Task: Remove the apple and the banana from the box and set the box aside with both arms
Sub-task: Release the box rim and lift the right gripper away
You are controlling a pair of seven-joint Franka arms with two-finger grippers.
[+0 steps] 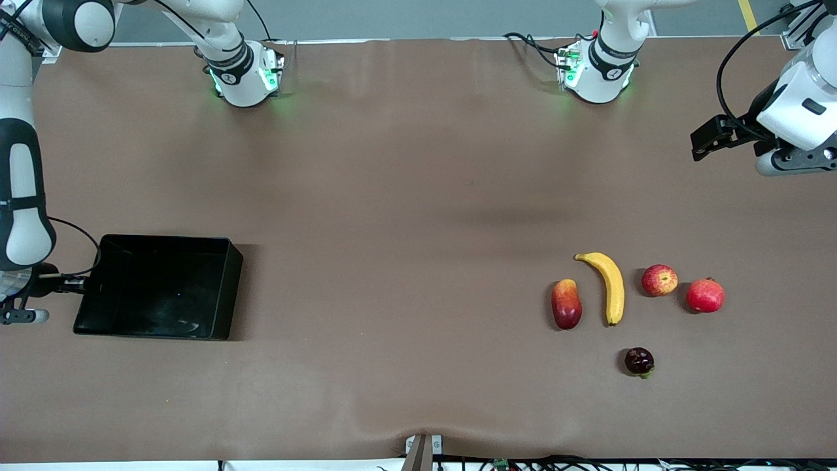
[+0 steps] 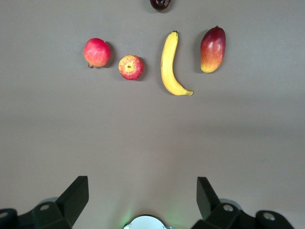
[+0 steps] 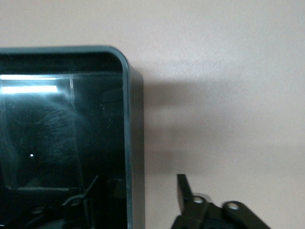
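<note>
The black box [image 3: 71,143] sits on the brown desk [image 3: 219,86], its rounded corner and glossy inside in view, with a streak of light across the bottom. The right pincer [image 3: 133,191] straddles its wall: one finger [image 3: 186,191] outside, the other over the inside.

No legible text, label, brand or number appears in any view. The dark bands on the arm bases [image 1: 230,65] carry small white markings, too small to read.
</note>
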